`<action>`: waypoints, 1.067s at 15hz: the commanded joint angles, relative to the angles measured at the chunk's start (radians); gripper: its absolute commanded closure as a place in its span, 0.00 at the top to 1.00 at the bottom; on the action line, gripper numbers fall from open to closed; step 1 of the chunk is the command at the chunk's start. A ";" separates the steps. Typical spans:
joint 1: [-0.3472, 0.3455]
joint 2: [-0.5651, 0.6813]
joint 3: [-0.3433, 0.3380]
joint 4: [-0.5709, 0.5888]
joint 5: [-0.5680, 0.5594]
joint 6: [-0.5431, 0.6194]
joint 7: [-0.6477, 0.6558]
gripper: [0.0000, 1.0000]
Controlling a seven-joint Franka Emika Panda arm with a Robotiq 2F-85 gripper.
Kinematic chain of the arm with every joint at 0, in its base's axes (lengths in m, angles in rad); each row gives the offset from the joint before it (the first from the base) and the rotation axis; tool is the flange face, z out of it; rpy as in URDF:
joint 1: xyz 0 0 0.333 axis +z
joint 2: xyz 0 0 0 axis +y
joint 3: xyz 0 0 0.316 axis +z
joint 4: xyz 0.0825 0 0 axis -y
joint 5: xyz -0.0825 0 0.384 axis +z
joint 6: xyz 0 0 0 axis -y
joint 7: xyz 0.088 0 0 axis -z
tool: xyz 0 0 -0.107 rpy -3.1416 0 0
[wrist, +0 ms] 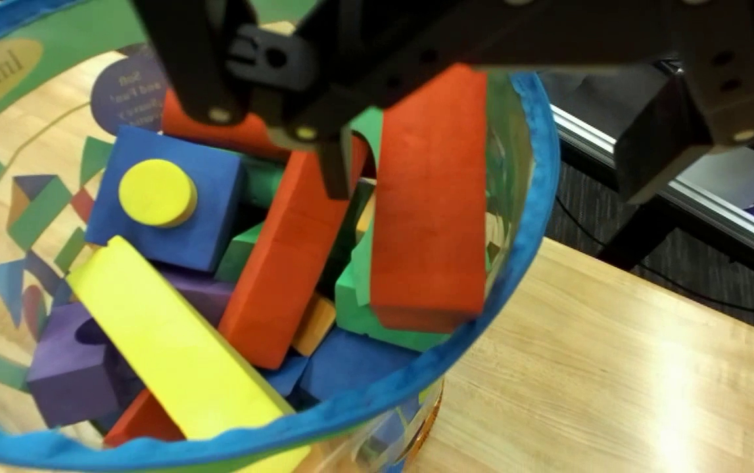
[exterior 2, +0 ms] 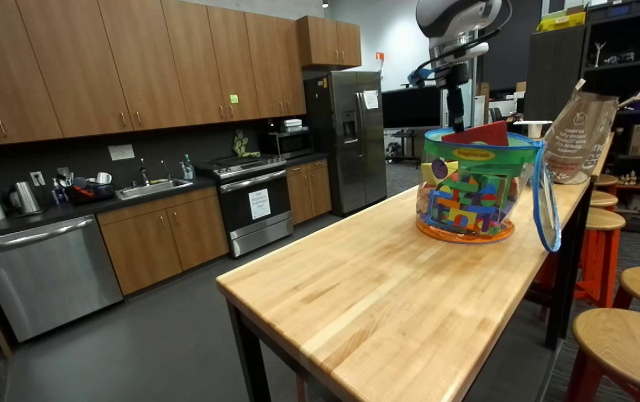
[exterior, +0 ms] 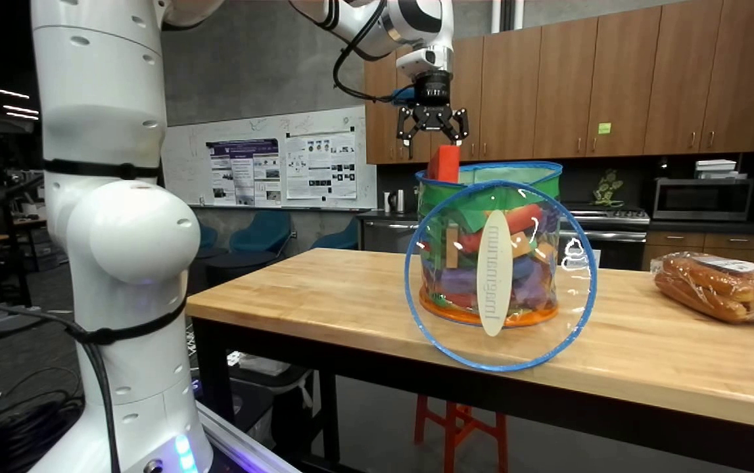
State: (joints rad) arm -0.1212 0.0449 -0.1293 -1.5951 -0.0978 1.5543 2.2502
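Currently the tool [exterior: 434,143] is hanging with its fingers [wrist: 335,174] spread, pointing down just over a long red foam block [wrist: 428,217]; whether a fingertip is touching it, I cannot tell. In the wrist view, the fingers are showing well apart, with that block lying between them. In both exterior views, the block is jutting up past the blue rim [wrist: 541,164] of a see-through Imaginarium bag [exterior 2: 476,154]. Lower inside, a second red bar [wrist: 294,256] is lying beside a yellow bar [wrist: 179,341], a yellow cylinder [wrist: 156,192] is poking out of a blue square block [wrist: 212,217], and a notched purple block [wrist: 77,374] is resting near the bag's side. The round clear lid [exterior: 495,272] is hanging down outside. The bag is standing on a wooden bench [exterior 2: 381,296], where a plastic-wrapped pack of buns [exterior: 725,289] is lying well apart and a brown paper bag [exterior 2: 579,139] is standing beyond. Wooden-topped stools [exterior 2: 626,346] are lining one long side.
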 commanded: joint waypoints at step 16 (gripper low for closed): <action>-0.009 -0.025 -0.013 -0.027 0.025 -0.025 0.019 0.14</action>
State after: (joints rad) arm -0.1250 0.0361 -0.1377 -1.6069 -0.0898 1.5384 2.2548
